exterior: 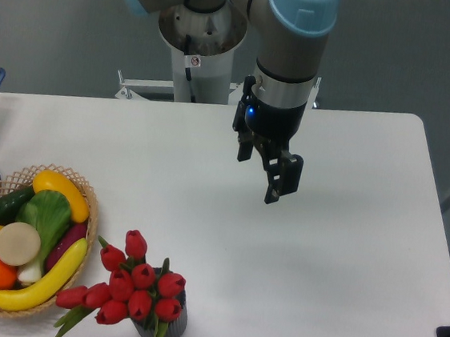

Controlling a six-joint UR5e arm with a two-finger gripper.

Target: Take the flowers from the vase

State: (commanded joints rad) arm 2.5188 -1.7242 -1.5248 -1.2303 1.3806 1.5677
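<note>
Camera: flowers (134, 286) in vase (168, 327) sit well apart from claw (269, 173).

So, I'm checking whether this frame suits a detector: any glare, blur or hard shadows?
Camera view: even, soft light, no glare on the white table; only faint shadows by the wicker basket. The tulips and gripper are reasonably sharp, with no motion blur.

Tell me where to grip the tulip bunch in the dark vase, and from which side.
Probably from above: the flowers stand in the vase with buds crowding its mouth and hiding the stems. Close the gripper jaws around the upright central cluster, not the buds drooping left toward the basket.
</note>
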